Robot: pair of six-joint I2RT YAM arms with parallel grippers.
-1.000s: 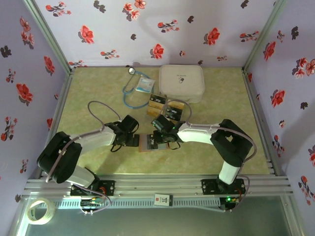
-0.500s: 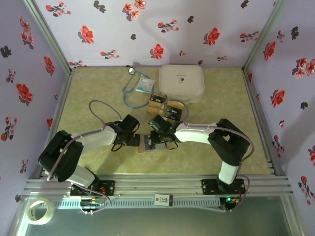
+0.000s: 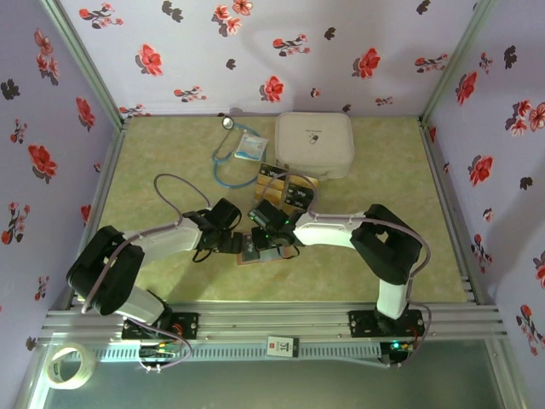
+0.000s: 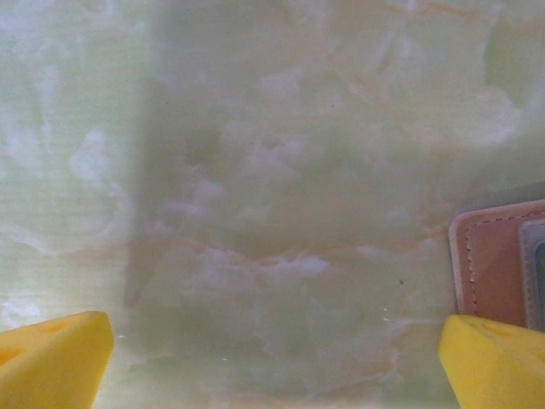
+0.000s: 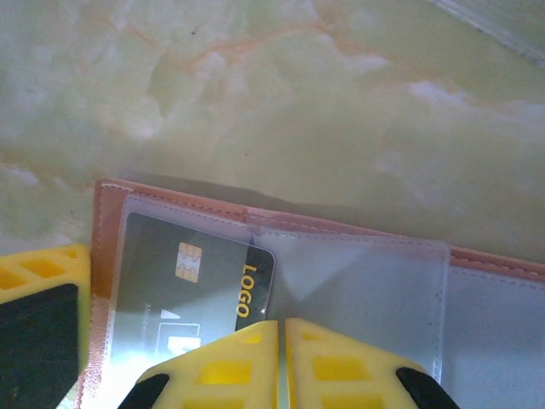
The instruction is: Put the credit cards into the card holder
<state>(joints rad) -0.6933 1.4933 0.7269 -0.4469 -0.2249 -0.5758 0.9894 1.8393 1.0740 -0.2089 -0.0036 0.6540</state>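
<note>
Card-insertion step: black card (image 5: 196,281) sat partly in the card holder (image 5: 170,189) on the tabletop (image 5: 255,85), right claw (image 5: 281,358) closed tight at its edge, left claw (image 4: 272,349) wide open, empty. Probably needed next: a push fully home.

Both sides of the table (image 3: 145,153) are wide open. Far middle's crowded though: stethoscope (image 3: 216,158), white case (image 3: 313,143), credit cards (image 3: 285,189).

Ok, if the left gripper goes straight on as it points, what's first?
Probably bare tabletop: the left gripper is open over it, and the card holder lies off to one side, though depth is unclear.
</note>
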